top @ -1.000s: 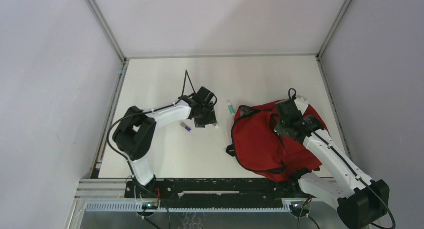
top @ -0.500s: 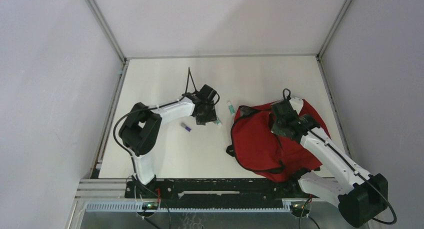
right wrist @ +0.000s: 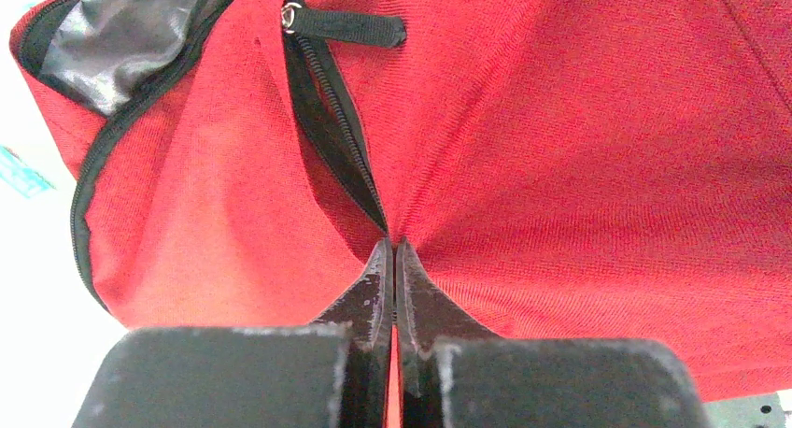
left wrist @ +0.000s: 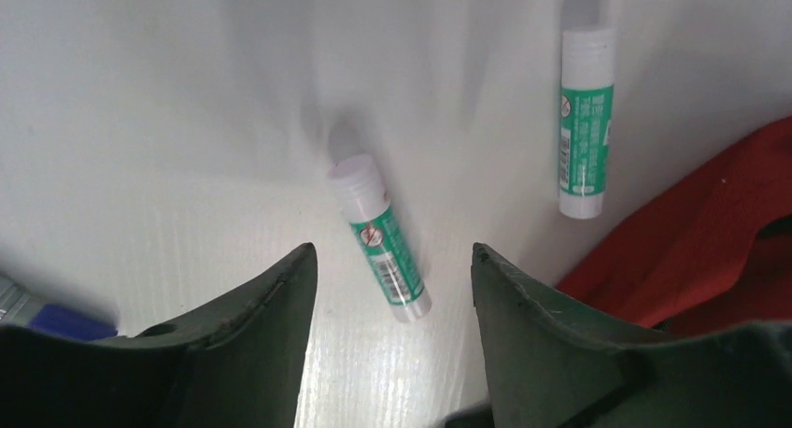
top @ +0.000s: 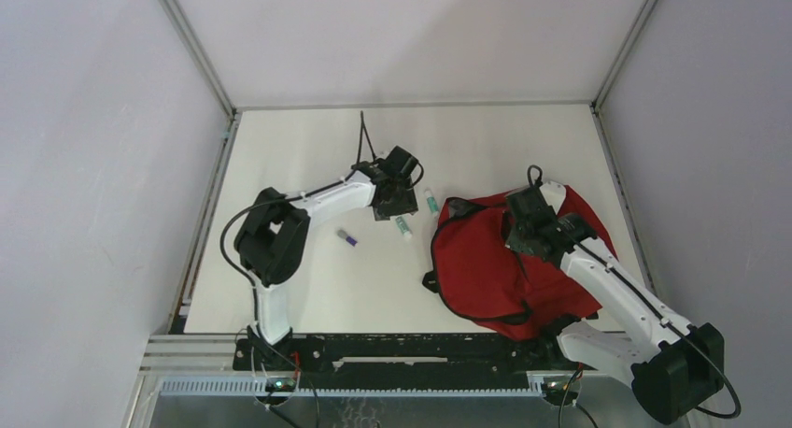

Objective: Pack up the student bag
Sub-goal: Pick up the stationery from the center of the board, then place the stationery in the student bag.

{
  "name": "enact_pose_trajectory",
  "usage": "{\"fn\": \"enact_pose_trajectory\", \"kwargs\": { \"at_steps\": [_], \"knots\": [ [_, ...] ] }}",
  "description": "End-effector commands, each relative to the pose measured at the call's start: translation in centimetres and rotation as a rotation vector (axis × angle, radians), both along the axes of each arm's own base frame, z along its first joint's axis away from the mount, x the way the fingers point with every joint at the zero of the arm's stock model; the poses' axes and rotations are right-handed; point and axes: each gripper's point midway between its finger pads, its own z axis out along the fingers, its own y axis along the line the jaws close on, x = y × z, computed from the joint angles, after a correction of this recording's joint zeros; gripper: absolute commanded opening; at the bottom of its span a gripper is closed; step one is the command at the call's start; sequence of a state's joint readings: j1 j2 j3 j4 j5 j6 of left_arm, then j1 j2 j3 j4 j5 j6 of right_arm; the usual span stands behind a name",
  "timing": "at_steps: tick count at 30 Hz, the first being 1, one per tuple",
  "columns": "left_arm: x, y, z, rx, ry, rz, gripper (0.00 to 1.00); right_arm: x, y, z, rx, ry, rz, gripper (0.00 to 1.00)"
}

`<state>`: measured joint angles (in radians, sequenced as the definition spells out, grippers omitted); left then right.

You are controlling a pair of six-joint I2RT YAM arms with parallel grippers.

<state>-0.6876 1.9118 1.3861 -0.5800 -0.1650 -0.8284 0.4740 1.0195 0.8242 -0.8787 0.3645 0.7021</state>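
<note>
The student bag (top: pixel 495 264) is a red backpack with black zipper trim, lying at the right of the table. My right gripper (right wrist: pixel 393 246) is shut, pinching a fold of the bag's fabric (right wrist: pixel 579 148) at the end of a black zipper (right wrist: pixel 332 138). The bag's mouth (right wrist: pixel 117 45) gapes at the upper left, showing grey lining. My left gripper (left wrist: pixel 390 252) hangs open above a green-and-white glue stick (left wrist: pixel 381 241) lying on the table, touching nothing. A second glue stick (left wrist: pixel 584 120) lies beside the bag's edge (left wrist: pixel 710 250).
A small blue-capped item (top: pixel 347 238) lies left of the nearer glue stick (top: pixel 403 226); the other glue stick (top: pixel 431 200) lies by the bag's top corner. Metal rails (top: pixel 215 82) and grey walls border the white table (top: pixel 308 157).
My left gripper has moved back and right and its jaws have widened; the nearer glue stick now lies uncovered. My right gripper shifted slightly left with the bag fabric.
</note>
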Motion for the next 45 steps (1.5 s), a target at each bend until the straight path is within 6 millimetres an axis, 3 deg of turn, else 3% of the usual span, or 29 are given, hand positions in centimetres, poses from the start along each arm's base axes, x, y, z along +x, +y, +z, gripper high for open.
{"fn": "enact_pose_trajectory", "kwargs": {
  "at_steps": [1,4,8,12,14,16,17,21,23,27,30,35,45],
  "knots": [
    [0.9,0.0,0.2,0.100,-0.016,0.053,0.61,1.6,1.6,1.9,0.061,-0.075,0.016,0.00],
    [0.1,1.4,-0.5,0.205,0.009,0.108,0.55,1.6,1.6,1.7,0.055,-0.070,0.014,0.00],
    [-1.0,0.6,-2.7,0.186,0.079,0.084,0.51,1.7,1.6,1.6,0.054,-0.068,0.012,0.00],
    [-1.7,0.1,-3.8,0.180,0.111,0.073,0.34,1.6,1.6,1.8,0.056,-0.078,0.010,0.00],
    [-1.7,0.1,-3.2,0.170,0.103,0.071,0.19,1.5,1.5,1.9,0.052,-0.079,0.007,0.00],
    [-1.6,0.0,-1.3,0.137,0.068,0.070,0.04,1.4,1.3,2.0,0.050,-0.082,0.002,0.00],
    [-1.6,-0.3,-0.3,0.108,0.041,0.057,0.01,1.3,1.3,2.1,0.051,-0.084,0.000,0.00],
    [-2.6,-4.7,6.0,-0.139,-0.096,-0.155,0.00,1.2,0.9,2.9,0.062,-0.116,-0.005,0.00],
    [-5.2,-8.6,9.6,-0.358,-0.103,-0.329,0.00,1.2,0.4,3.3,0.066,-0.131,-0.018,0.00],
    [-10.6,-14.4,12.9,-0.708,0.043,-0.520,0.00,1.3,-0.5,4.0,0.075,-0.156,-0.038,0.00],
    [-13.9,-17.6,13.8,-0.794,0.127,-0.596,0.00,1.4,-0.5,4.3,0.106,-0.164,-0.040,0.00],
    [-17.7,-22.0,13.8,-0.899,0.268,-0.628,0.00,1.8,0.3,5.4,0.173,-0.204,-0.019,0.00],
    [-17.2,-24.7,14.2,-0.977,0.331,-0.599,0.00,1.5,0.7,5.7,0.208,-0.209,-0.010,0.00]
  ]
}}
